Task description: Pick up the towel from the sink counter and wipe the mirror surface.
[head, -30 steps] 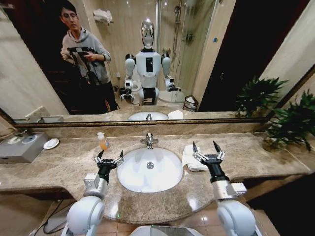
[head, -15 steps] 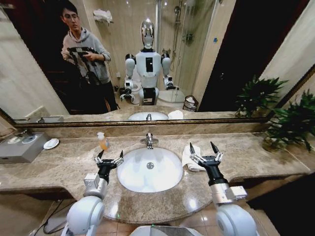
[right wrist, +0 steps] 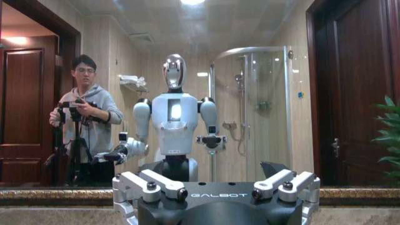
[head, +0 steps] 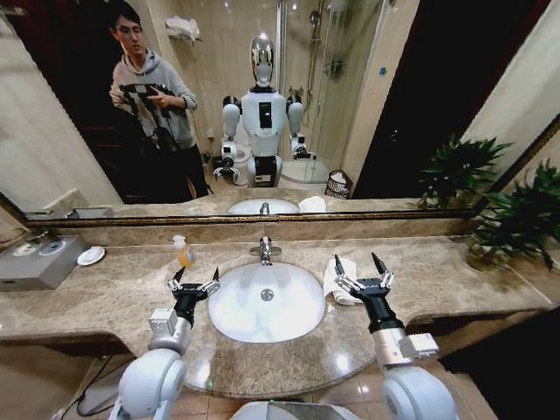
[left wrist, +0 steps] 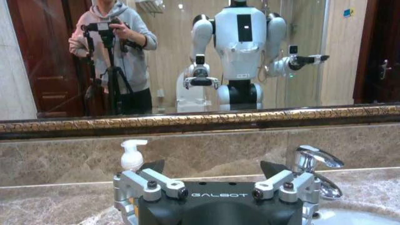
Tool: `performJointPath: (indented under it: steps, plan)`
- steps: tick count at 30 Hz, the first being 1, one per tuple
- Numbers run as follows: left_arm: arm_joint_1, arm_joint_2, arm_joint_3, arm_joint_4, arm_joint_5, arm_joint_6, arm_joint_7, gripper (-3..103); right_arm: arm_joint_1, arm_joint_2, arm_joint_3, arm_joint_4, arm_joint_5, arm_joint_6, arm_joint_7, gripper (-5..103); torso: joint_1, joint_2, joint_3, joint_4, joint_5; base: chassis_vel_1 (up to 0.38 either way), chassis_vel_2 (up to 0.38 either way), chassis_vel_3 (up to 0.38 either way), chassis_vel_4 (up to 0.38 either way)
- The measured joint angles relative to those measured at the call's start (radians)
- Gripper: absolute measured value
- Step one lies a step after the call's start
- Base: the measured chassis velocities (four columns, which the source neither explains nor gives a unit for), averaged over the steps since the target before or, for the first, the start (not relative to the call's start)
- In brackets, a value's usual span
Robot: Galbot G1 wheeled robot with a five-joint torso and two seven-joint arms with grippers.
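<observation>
I see speckled sink counter (head: 105, 289) under the mirror (head: 367, 105), towel (head: 337, 278) beneath my spread right gripper (head: 357, 264), left gripper (head: 194, 278) spread beside the basin (head: 267, 302)

Our right claw (right wrist: 216, 176) sits with its fingers spread apart, empty, facing the mirror (right wrist: 250, 93) above its bronze-gold frame (right wrist: 350, 196). In the glass we see our own reflected body (right wrist: 174, 122) and a shower enclosure (right wrist: 262, 112).

Basin (head: 266, 302) set in tabletop (head: 114, 293); tap (head: 265, 251) behind basin, mirror (head: 367, 105) behind tap; towel (head: 339, 280) right of basin, soap bottle (head: 182, 251) left of basin, box (head: 39, 261) far left, plant (head: 516, 219) far right
</observation>
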Motion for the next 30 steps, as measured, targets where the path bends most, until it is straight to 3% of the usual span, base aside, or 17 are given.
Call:
performJointPath:
  steps: [15,30]
  plan:
    - [0.000,0.000,0.000,0.000,0.000,0.000,0.000,100,0.001,-0.001,0.000,-0.001,0.001,-0.001,0.000,100,0.000,0.000,0.000,0.0000,-0.0002,-0.020,-0.011,0.024,0.020]
    - [0.000,0.000,0.000,0.000,0.000,0.000,0.000,100,0.001,-0.001,0.001,-0.002,0.002,-0.001,0.001,100,0.000,0.000,0.000,-0.0005,0.0003,-0.196,-0.175,0.172,0.174]
